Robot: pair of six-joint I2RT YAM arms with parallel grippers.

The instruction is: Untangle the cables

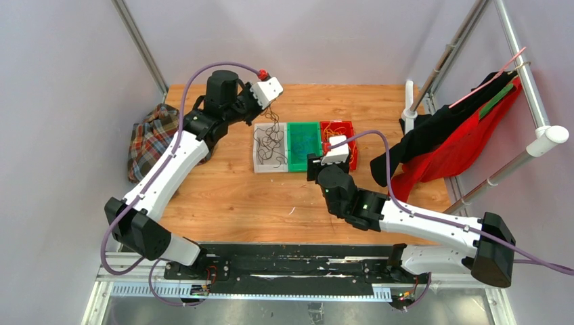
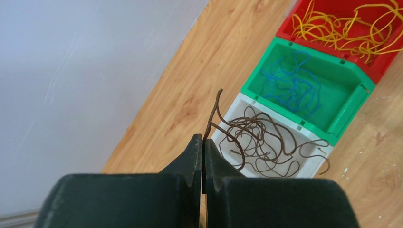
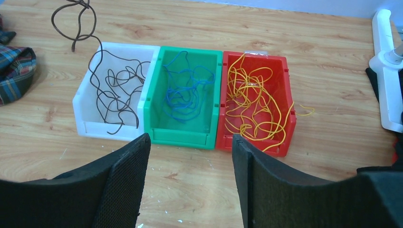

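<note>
Plaid cloth (image 3: 16, 71) near bin (image 3: 95, 129) of cables (image 2: 259, 127)

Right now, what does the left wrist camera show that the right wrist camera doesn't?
Only the left wrist view: the left fingers pinched shut on one end of the dark cable, the rest trailing into the white bin.
Only the right wrist view: the right fingers spread wide with nothing between them, a plaid cloth at the left edge, a white post at the right.
Both: the white bin, green bin and red bin in a row, with the blue cables and yellow cables.
</note>
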